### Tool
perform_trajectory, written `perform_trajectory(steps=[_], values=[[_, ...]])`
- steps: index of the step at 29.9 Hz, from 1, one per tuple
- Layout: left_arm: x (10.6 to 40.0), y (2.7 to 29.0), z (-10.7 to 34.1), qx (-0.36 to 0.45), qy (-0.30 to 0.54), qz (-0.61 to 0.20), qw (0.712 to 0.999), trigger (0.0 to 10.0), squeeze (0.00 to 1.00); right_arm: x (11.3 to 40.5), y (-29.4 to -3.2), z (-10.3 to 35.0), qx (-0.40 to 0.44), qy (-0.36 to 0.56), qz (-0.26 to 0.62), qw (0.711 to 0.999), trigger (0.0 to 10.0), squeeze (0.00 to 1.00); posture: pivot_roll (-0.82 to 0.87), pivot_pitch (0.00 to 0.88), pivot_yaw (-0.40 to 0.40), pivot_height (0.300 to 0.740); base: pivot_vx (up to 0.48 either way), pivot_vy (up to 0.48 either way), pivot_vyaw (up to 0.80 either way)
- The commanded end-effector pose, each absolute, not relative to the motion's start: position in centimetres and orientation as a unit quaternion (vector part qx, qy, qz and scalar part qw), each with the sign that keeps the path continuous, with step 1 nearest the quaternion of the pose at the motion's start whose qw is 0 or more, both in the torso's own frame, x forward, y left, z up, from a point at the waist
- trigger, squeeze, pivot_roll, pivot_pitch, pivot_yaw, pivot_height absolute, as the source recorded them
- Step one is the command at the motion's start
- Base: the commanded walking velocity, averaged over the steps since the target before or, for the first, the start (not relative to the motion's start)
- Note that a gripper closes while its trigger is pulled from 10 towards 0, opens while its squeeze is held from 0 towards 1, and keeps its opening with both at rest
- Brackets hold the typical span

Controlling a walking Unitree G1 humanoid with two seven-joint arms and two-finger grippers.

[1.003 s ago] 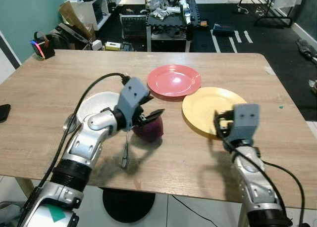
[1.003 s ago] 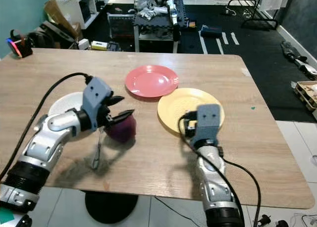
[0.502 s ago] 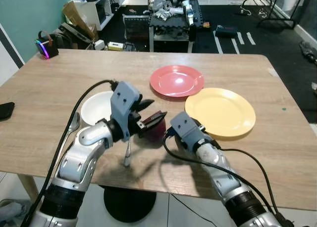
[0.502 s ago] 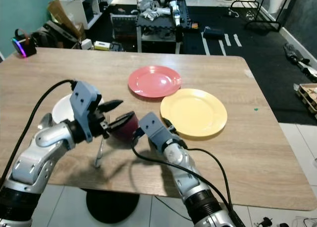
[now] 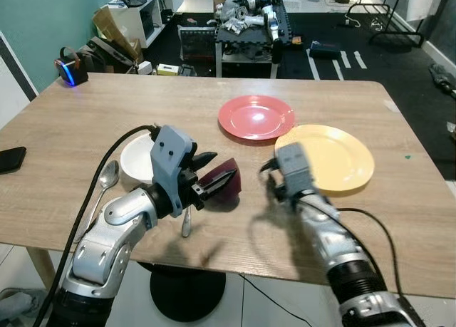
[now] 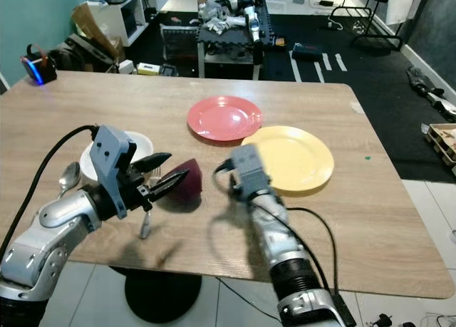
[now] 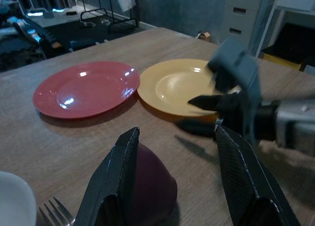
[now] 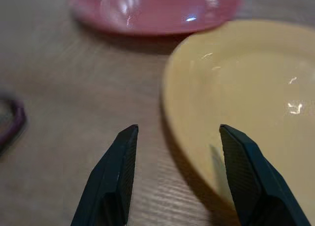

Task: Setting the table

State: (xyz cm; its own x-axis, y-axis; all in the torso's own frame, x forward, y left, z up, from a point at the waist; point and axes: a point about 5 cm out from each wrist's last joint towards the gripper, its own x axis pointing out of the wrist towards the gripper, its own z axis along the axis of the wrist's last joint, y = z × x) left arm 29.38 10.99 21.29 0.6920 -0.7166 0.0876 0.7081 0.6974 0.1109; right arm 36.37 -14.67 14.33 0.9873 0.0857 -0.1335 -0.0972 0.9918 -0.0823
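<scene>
A dark purple bowl (image 5: 225, 187) lies tipped on its side on the wooden table (image 5: 85, 113). My left gripper (image 5: 222, 167) stands open with a finger on either side of it; in the left wrist view the purple bowl (image 7: 147, 186) sits low between the fingers. Beside it are a white bowl (image 5: 135, 159), a spoon (image 5: 107, 177) and a fork (image 5: 187, 224). Further back lie a red plate (image 5: 255, 117) and a yellow plate (image 5: 335, 156). My right gripper (image 8: 177, 130) is open, low over the table at the near left edge of the yellow plate (image 8: 246, 98).
A black phone (image 5: 11, 158) lies at the table's left edge. A small device with a blue light (image 5: 68, 67) stands at the far left corner. Beyond the table are shelves, boxes and a cluttered cart (image 5: 249, 21). The table's right part is bare wood.
My right arm has swung away from the purple bowl, back right to the yellow plate's edge. The left gripper stays open around the purple bowl. The camera shifted slightly.
</scene>
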Motion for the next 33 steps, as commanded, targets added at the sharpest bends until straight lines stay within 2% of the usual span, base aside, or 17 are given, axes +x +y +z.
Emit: perform_trajectory(steps=[1,2,5,7,9,12,13,17,18,20,25,28,33], values=[[29.1,11.2,21.0,0.036,-0.054,-0.385,0.921,10.0,0.0,36.3,-14.8,14.6,0.004,0.053,0.048,0.997,10.0,0.0,-0.02,0.023,0.087,0.74,0.0,0.0,0.0],[29.0,11.2,20.9,0.035,-0.053,-0.383,0.921,10.0,0.0,36.4,-15.6,15.3,0.036,0.033,0.034,0.998,10.0,0.0,-0.02,0.025,0.089,0.74,0.0,0.0,0.0],[29.0,11.2,20.9,0.035,-0.051,-0.383,0.922,10.0,0.0,36.6,-16.3,15.6,0.049,0.026,0.02,0.998,10.0,0.0,-0.02,0.024,0.09,0.74,0.0,0.0,0.0],[29.0,11.1,20.9,0.035,-0.049,-0.383,0.922,10.0,0.0,37.0,-17.7,14.6,0.039,0.061,-0.024,0.997,10.0,0.0,-0.02,0.023,0.091,0.74,0.0,0.0,0.0],[29.1,11.0,20.9,0.036,-0.049,-0.38,0.923,10.0,0.0,37.2,-19.4,13.5,0.077,0.087,-0.108,0.987,10.0,0.0,-0.02,0.023,0.091,0.74,0.0,0.0,0.0],[29.0,11.0,20.9,0.036,-0.049,-0.378,0.924,10.0,0.0,37.1,-20.5,13.3,0.101,0.08,-0.146,0.981,10.0,0.0,0.0,0.021,0.086,0.74,0.0,0.0,0.0],[29.0,11.1,20.8,0.036,-0.047,-0.375,0.925,10.0,0.0,36.9,-21.7,13.6,0.081,0.059,-0.179,0.979,10.0,0.0,0.0,0.02,0.086,0.74,0.0,0.0,0.0],[28.9,11.2,20.7,0.037,-0.045,-0.373,0.926,10.0,0.0,36.5,-23.3,14.5,0.051,0.016,-0.224,0.973,10.0,0.0,0.0,0.02,0.085,0.74,0.0,0.0,0.0],[28.9,11.2,20.7,0.037,-0.045,-0.373,0.926,10.0,0.0,36.5,-23.3,14.5,0.051,0.016,-0.224,0.973,10.0,0.0,0.0,0.02,0.085,0.74,0.0,0.0,0.0],[28.8,11.2,20.6,0.037,-0.043,-0.373,0.926,10.0,0.0,36.1,-24.2,16.0,0.04,-0.043,-0.217,0.974,10.0,0.0,0.0,0.019,0.088,0.74,0.0,0.0,0.0],[28.9,11.2,20.5,0.036,-0.041,-0.374,0.926,10.0,0.0,35.9,-24.9,16.7,0.038,-0.07,-0.218,0.973,10.0,0.0,-0.01,0.016,0.093,0.74,0.0,0.0,0.0],[28.9,11.0,20.5,0.035,-0.04,-0.377,0.925,10.0,0.0,35.8,-25.8,15.7,0.006,-0.037,-0.243,0.969,10.0,0.0,-0.02,0.012,0.093,0.74,0.0,0.0,0.0],[29.0,10.9,20.6,0.033,-0.042,-0.376,0.925,10.0,0.0,35.4,-25.8,13.7,0.001,0.013,-0.272,0.962,10.0,0.0,-0.01,0.008,0.091,0.74,0.0,0.0,0.0]])
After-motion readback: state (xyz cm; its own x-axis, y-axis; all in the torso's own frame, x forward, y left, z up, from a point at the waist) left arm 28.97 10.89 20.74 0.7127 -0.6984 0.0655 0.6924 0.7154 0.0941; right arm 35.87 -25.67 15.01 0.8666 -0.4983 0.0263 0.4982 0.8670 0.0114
